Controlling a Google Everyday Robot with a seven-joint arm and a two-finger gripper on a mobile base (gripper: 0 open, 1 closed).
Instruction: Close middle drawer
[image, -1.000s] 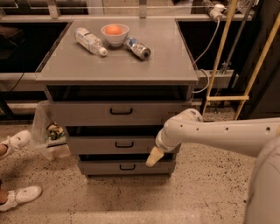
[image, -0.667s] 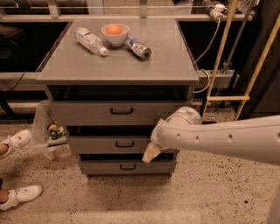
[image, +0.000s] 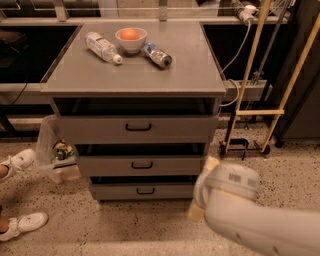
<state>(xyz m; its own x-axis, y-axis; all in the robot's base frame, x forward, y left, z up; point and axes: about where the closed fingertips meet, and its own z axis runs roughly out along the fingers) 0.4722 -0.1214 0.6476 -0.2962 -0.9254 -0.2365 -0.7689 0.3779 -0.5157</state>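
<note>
- The middle drawer (image: 142, 165) sits between the taller top drawer (image: 138, 128) and the bottom drawer (image: 145, 190). There's a dark gap above its low front, so I'd say it's not fully in yet.
- Its front runs left to right across the cabinet, with the little black handle (image: 142, 164) dead centre. Closing it means a push straight back into the cabinet, square to that front.
- The gripper (image: 199, 205) is off the drawer's right end, a bit lower than the front and out on the floor side. From the jaws, the drawer lies up and to the left.
- The jaws are apart. That end of the arm is just a cream smear.
- It doesn't look like it's touching the front. It's near the right corner but clear of it.
- The arm (image: 260, 225) comes in from the lower right, with its fat white wrist pointing left toward the cabinet.
- My guess is it needs to come up and left so the push lands nearer the handle. Shoving at the far right edge could rack the drawer.
- The bowl (image: 131, 40) and bottle (image: 102, 47) up on the worktop (image: 150, 80) are well out of the way.
</note>
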